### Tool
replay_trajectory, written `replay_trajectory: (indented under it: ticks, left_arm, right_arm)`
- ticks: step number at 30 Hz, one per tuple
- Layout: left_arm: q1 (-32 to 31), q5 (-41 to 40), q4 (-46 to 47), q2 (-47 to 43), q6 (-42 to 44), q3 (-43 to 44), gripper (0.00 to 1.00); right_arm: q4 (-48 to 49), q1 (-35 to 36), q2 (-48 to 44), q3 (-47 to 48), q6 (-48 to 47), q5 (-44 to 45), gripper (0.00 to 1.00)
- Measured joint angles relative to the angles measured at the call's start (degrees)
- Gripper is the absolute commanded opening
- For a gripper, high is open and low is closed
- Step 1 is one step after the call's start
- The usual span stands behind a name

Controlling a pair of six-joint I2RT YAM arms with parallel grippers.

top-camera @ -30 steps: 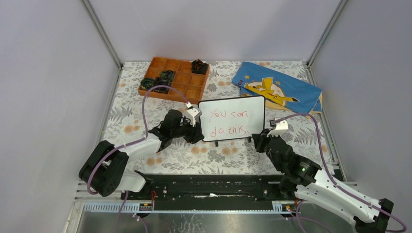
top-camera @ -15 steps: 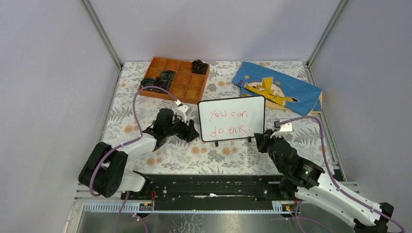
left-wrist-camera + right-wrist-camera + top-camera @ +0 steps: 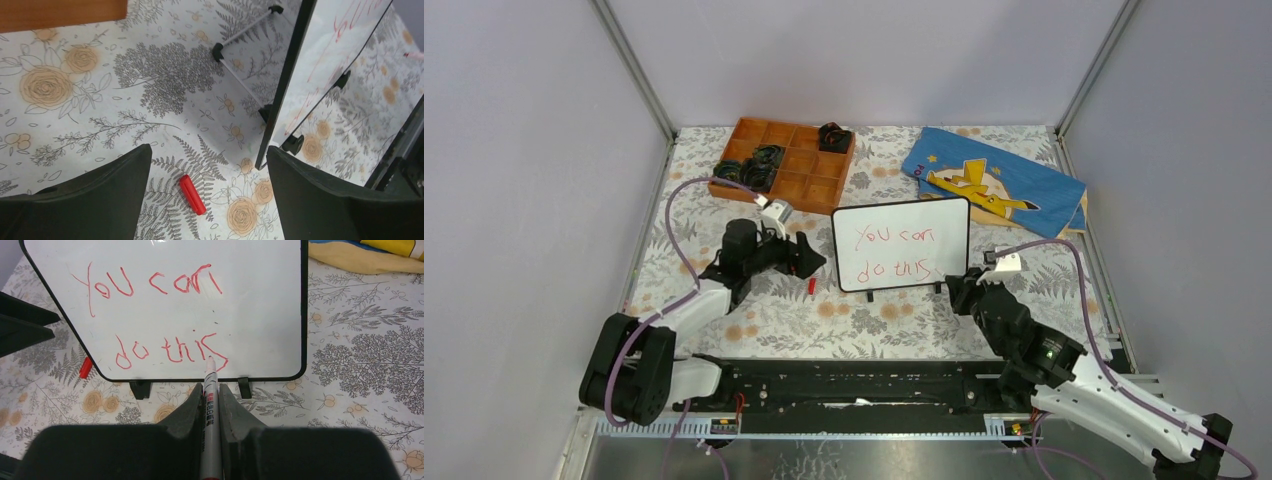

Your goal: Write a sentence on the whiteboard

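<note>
Worktop (image 3: 864, 320): it has grey leaves and orange flowers all over, and everything sits on it.
Blue cloth (image 3: 999, 185): it lies at the far right, behind the whiteboard, with a yellow figure on it.
Whiteboard (image 3: 944, 225): it stands up on two little black feet in the middle of the worktop. Its white face looks toward the arms, and it is between the two sets of fingers.
Orange tray (image 3: 809, 160): it sits at the far left, behind the whiteboard. It has many small boxes, and some hold dark little things.
Left fingers (image 3: 85, 200): they are spread wide and hold nothing. They are low over the worktop, just left of the whiteboard.
Right fingers (image 3: 186, 410): they are squeezed tight on the marker, in front of the whiteboard's bottom right part.
Sentence (image 3: 181, 286): thin red words on the whiteboard, "You can" on top and "do this" under it.
Marker (image 3: 210, 405): it pokes out from the right fingers. Its tip is at the last letter of "this". I cannot tell if it touches.
Red cap (image 3: 192, 194): it lies alone on the worktop near the whiteboard's bottom left corner, under the gap between the left fingers.
</note>
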Motion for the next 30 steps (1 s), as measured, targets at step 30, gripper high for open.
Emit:
replay_trajectory:
  ticks: [30]
  left_arm:
    - [-1.64,1.14,1.55,2.23,-1.16,-0.39,0.86]
  right_arm:
    - [2.08,-0.02,4.37,-0.92,-0.72,1.38,0.0]
